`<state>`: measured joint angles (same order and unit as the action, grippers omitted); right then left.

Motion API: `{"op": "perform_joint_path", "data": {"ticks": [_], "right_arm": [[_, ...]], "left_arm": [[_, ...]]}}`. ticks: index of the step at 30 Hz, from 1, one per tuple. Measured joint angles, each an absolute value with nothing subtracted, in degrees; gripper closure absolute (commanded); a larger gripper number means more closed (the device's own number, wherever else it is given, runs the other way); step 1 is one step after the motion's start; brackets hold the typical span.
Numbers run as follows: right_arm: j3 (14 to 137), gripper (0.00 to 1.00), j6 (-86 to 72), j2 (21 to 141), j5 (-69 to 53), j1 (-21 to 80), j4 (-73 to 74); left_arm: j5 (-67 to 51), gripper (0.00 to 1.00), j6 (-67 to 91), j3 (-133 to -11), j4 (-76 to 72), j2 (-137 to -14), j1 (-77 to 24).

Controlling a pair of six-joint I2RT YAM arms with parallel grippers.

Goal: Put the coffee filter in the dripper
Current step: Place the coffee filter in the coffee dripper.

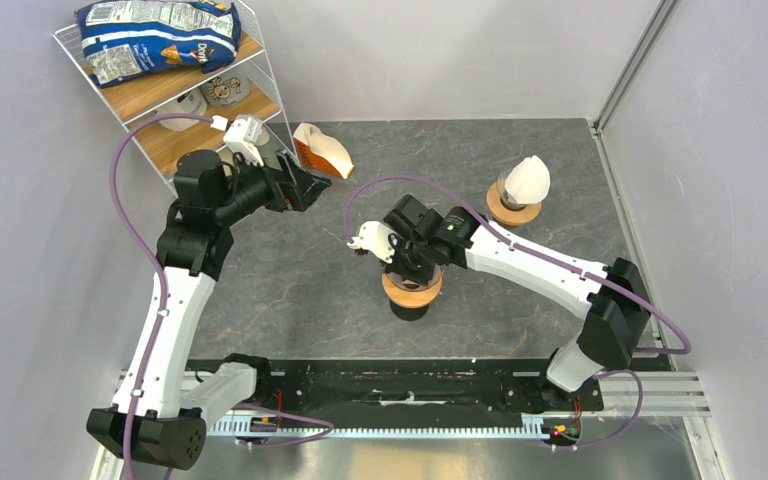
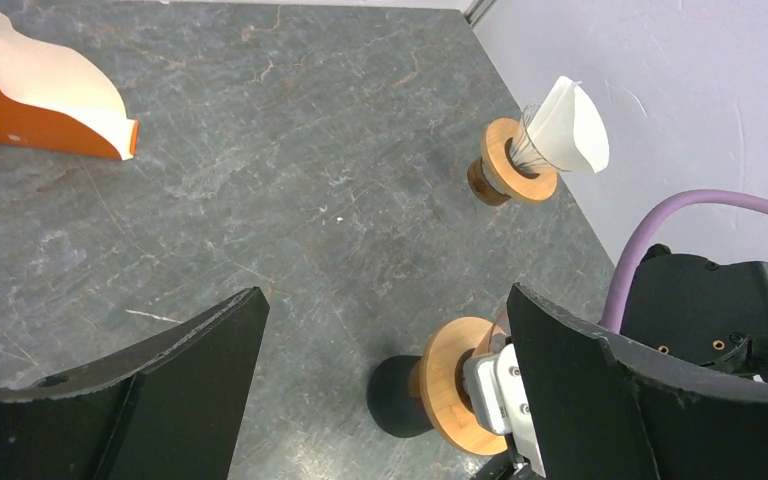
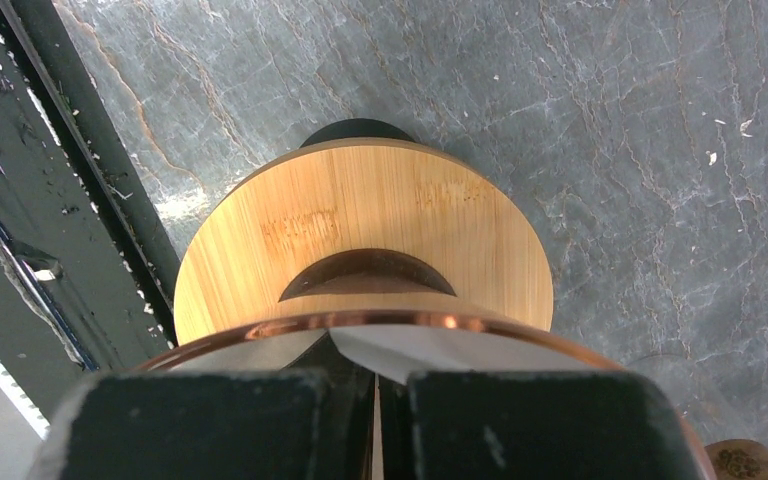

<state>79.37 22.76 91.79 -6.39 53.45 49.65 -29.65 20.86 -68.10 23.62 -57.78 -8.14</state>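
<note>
Dripper (image 3: pixel 360 225): clear glass cone with a round light-brown wooden collar, standing upright on a dark base near the front of the grey stone-patterned tabletop (image 1: pixel 290 290).
Coffee filter (image 3: pixel 410 350): thin cream-white paper at the dripper's mouth, its edge just inside the copper-tinted rim.
Right claw (image 3: pixel 375 385): directly over the dripper, fingers pressed together with a sliver of the paper apparently pinched between them.
Left claw (image 2: pixel 380 300): spread wide and holding nothing, well apart, near the orange-and-white packet (image 1: pixel 322 150).
Step in hand: seating the paper. This looks best done by lowering straight down the cone's axis until the paper lies against the glass. The fingers can then part gently, so the filter is not dragged back out.
</note>
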Motion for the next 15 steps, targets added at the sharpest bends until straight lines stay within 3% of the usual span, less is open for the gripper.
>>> {"op": "perform_joint_path", "data": {"ticks": [15], "right_arm": [[84.8, 1.0, 22.7, 91.2, -7.6, 53.5, 54.1]], "left_arm": [[-30.8, 0.02, 23.4, -66.0, 23.2, -56.9, -7.7]]}}
